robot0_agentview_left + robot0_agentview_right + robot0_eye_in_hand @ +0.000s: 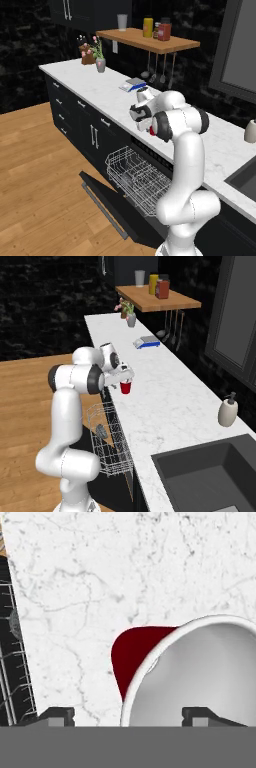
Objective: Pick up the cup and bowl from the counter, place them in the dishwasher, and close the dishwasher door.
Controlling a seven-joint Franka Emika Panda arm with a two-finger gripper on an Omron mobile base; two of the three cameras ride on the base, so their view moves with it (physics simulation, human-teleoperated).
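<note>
The red cup (125,387) with its white inside (200,667) stands upright on the white marble counter (165,401), close to the front edge. My gripper (122,375) hangs just above it, open. In the hand view the gripper (128,714) straddles the cup's near rim, one fingertip (57,714) outside the cup and the other over its white inside. Below the counter edge the dishwasher's white wire rack (137,177) is pulled out over the lowered black door (107,200). A small grey bowl (101,431) lies in the rack, also seen at the left edge as the bowl (14,624).
A blue-and-white scale (146,342) and a flower vase (131,319) stand farther along the counter. A soap dispenser (228,411) sits beside the dark sink (210,471). The wooden shelf (150,41) holds jars and a tumbler, with utensils hanging under it.
</note>
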